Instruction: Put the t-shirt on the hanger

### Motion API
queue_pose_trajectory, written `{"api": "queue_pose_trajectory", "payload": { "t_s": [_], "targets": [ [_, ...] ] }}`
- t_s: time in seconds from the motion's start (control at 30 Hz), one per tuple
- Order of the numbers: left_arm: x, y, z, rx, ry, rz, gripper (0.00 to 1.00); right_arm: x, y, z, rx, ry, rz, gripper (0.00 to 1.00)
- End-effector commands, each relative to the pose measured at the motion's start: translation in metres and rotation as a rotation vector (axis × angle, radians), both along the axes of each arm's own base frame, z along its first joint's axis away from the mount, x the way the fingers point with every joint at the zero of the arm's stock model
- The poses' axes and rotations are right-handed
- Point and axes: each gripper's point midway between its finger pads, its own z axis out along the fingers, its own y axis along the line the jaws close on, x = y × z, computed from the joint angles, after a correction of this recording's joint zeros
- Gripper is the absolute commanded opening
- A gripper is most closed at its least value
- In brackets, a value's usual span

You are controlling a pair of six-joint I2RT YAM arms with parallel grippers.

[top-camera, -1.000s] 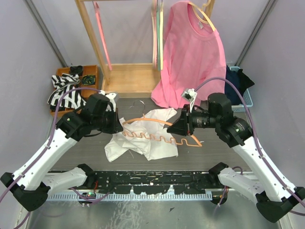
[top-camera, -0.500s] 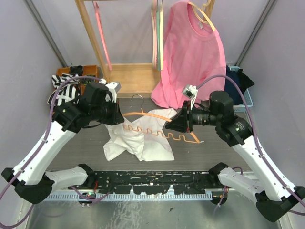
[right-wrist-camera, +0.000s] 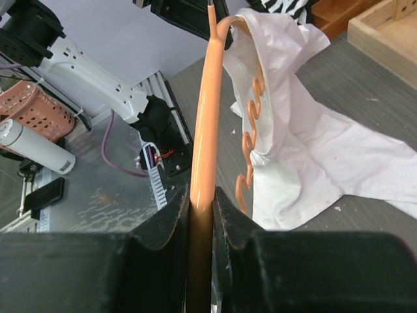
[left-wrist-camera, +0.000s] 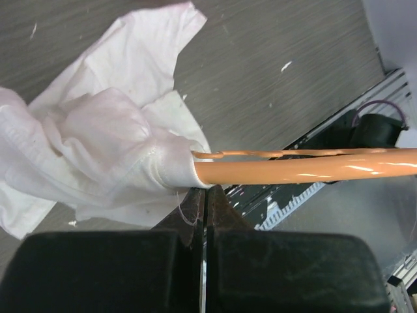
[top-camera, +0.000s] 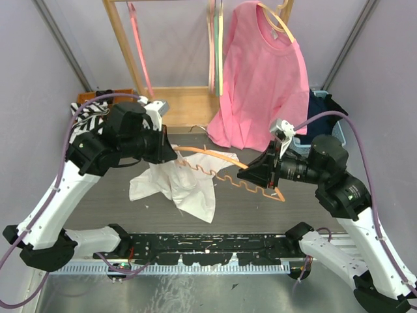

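Note:
The white t-shirt (top-camera: 189,186) hangs bunched from the left end of the orange hanger (top-camera: 202,152), partly lifted off the table. In the left wrist view the t-shirt (left-wrist-camera: 98,143) wraps the hanger's arm (left-wrist-camera: 306,168) like a sleeve. My left gripper (top-camera: 171,154) (left-wrist-camera: 206,190) is shut, pinching a thin edge of the cloth just under that arm. My right gripper (top-camera: 244,173) (right-wrist-camera: 202,195) is shut on the hanger's other arm (right-wrist-camera: 205,124). Beside the wavy lower bar drapes the t-shirt (right-wrist-camera: 306,150).
A pink t-shirt (top-camera: 264,78) hangs on a cream hanger from the wooden rack (top-camera: 176,107) at the back. Pink (top-camera: 140,52) and green (top-camera: 215,45) hangers hang there too. Striped cloth (top-camera: 88,120) lies back left; dark clothes (top-camera: 322,111) fill a basket back right.
Both arms have raised the hanger with the shirt on it. The left gripper went up and back. The right gripper drew to the right, and the shirt now hangs lower-left of the hanger.

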Motion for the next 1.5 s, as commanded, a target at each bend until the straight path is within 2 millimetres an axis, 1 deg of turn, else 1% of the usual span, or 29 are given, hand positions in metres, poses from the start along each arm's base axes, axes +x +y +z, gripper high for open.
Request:
{"api": "queue_pose_trajectory", "payload": {
  "t_s": [0.0, 0.1, 0.2, 0.23, 0.37, 0.43, 0.53, 0.63, 0.8, 0.97, 1.03, 1.07, 1.1, 1.17, 1.27, 1.33, 1.47],
  "targets": [
    [-0.004, 0.004, -0.030, 0.032, 0.048, 0.019, 0.00, -0.006, 0.002, -0.008, 0.030, 0.019, 0.017, 0.01],
    [-0.006, 0.011, -0.056, 0.073, 0.091, 0.050, 0.00, -0.006, 0.003, -0.022, 0.061, 0.071, 0.004, 0.01],
    [-0.007, 0.011, -0.073, 0.079, 0.116, 0.064, 0.00, -0.003, 0.005, -0.043, 0.064, 0.128, -0.014, 0.01],
    [-0.008, 0.012, -0.080, 0.087, 0.127, 0.067, 0.00, -0.002, 0.006, -0.053, 0.059, 0.152, -0.017, 0.01],
    [-0.006, 0.010, -0.089, 0.092, 0.140, 0.072, 0.00, -0.001, 0.007, -0.069, 0.064, 0.183, -0.028, 0.01],
    [-0.004, 0.009, -0.090, 0.093, 0.140, 0.072, 0.00, -0.001, 0.008, -0.073, 0.069, 0.196, -0.022, 0.01],
    [-0.003, 0.007, -0.092, 0.096, 0.142, 0.067, 0.00, 0.000, 0.010, -0.074, 0.085, 0.190, -0.014, 0.01],
    [-0.003, 0.005, -0.094, 0.103, 0.144, 0.061, 0.00, 0.000, 0.012, -0.069, 0.109, 0.159, 0.003, 0.01],
    [-0.001, 0.005, -0.092, 0.112, 0.133, 0.062, 0.00, 0.000, 0.016, -0.050, 0.174, 0.078, 0.042, 0.01],
    [-0.001, 0.010, -0.084, 0.121, 0.112, 0.068, 0.00, -0.001, 0.016, -0.045, 0.212, 0.019, 0.051, 0.01],
    [-0.001, 0.010, -0.079, 0.118, 0.104, 0.065, 0.00, 0.000, 0.017, -0.049, 0.231, 0.009, 0.048, 0.01],
    [-0.002, 0.010, -0.078, 0.115, 0.103, 0.063, 0.00, 0.001, 0.018, -0.056, 0.237, 0.024, 0.049, 0.01],
    [-0.002, 0.010, -0.076, 0.114, 0.100, 0.063, 0.00, 0.001, 0.018, -0.058, 0.242, 0.021, 0.047, 0.01],
    [-0.001, 0.012, -0.072, 0.118, 0.092, 0.068, 0.00, 0.003, 0.016, -0.061, 0.234, 0.007, 0.033, 0.01],
    [0.000, 0.018, -0.063, 0.127, 0.066, 0.081, 0.00, 0.004, 0.014, -0.066, 0.166, 0.015, 0.022, 0.01],
    [0.000, 0.021, -0.057, 0.134, 0.049, 0.089, 0.00, 0.003, 0.013, -0.075, 0.116, 0.042, 0.029, 0.01],
    [0.001, 0.025, -0.048, 0.150, 0.036, 0.093, 0.00, 0.002, 0.011, -0.087, 0.045, 0.099, 0.028, 0.01]
  ]
}}
